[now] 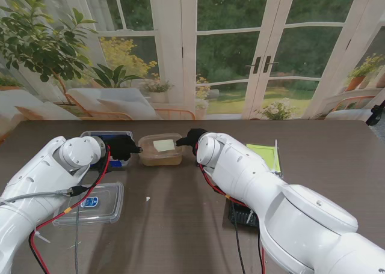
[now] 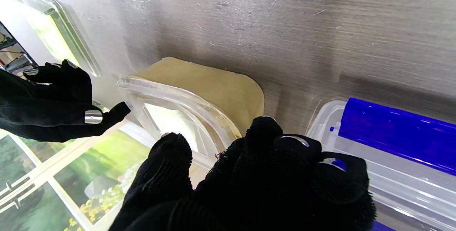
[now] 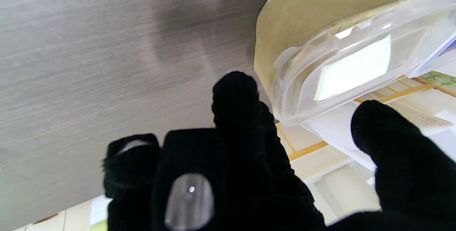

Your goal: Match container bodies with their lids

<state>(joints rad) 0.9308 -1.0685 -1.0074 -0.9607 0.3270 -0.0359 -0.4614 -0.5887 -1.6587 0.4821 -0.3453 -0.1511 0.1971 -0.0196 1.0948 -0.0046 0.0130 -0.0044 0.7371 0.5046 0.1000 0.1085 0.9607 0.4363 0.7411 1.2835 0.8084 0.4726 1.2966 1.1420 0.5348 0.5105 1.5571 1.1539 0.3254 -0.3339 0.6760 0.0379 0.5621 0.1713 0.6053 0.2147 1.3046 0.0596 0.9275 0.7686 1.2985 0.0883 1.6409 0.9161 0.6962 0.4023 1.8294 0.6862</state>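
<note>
Tabletop [image 1: 180, 226], dark woodgrain: tan container [image 1: 160, 151] with its clear lid on at 12 o'clock; flat clear lid [image 1: 96, 203] at 9 o'clock, partly hidden by the left arm. Blue-clasped clear box [image 1: 107, 136] mostly hidden behind left hand [image 1: 123, 148]; green-lidded item [image 1: 266, 155] cut off by the right arm. Left hand at the container's left edge and right hand [image 1: 191, 138] at its right edge, fingers partly closed, contact unclear; grip cannot be told.

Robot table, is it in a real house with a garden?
Probably not a house. It looks like a test room: the windows and garden seem to be a printed backdrop behind a dark table with plastic containers, and loose cables run along the arms.
</note>
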